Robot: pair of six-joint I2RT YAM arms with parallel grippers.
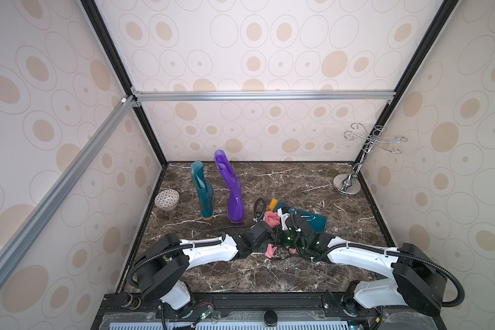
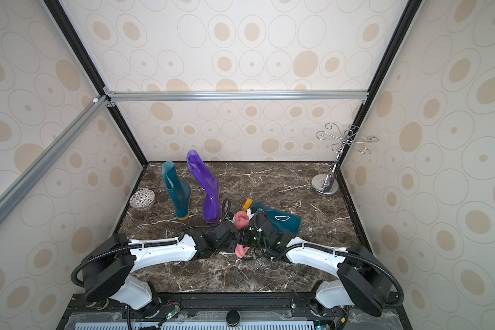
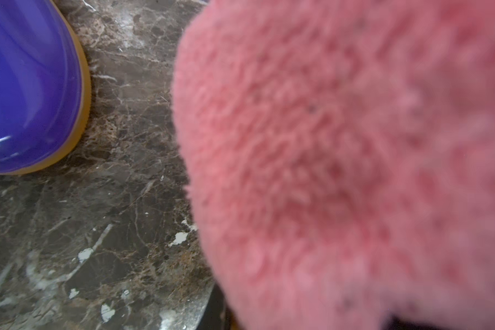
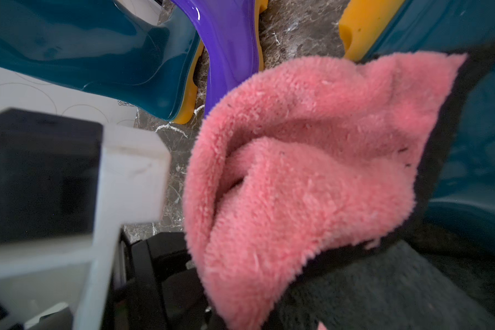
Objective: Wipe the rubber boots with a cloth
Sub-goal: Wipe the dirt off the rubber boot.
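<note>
A dark teal boot (image 1: 204, 191) and a purple boot (image 1: 232, 190) stand upright at the back left. A second teal boot (image 1: 315, 220) lies on its side in the middle, its yellow sole (image 1: 273, 203) facing the back. The pink cloth (image 1: 270, 218) is bunched against this boot's foot, and one end (image 1: 270, 252) hangs under the arms. My left gripper (image 1: 266, 225) and right gripper (image 1: 282, 218) meet at the bunch, both shut on the cloth. Pink pile (image 3: 340, 171) fills the left wrist view. The cloth's pink face (image 4: 297, 171) and dark grey side hide the jaws in the right wrist view.
A patterned bowl (image 1: 167, 199) sits at the left wall beside the upright boots. A chrome hook stand (image 1: 346, 185) occupies the back right corner. Patterned walls close in the dark marble tabletop (image 1: 269, 274) on three sides. The purple boot's toe (image 3: 32, 85) is close to the left wrist.
</note>
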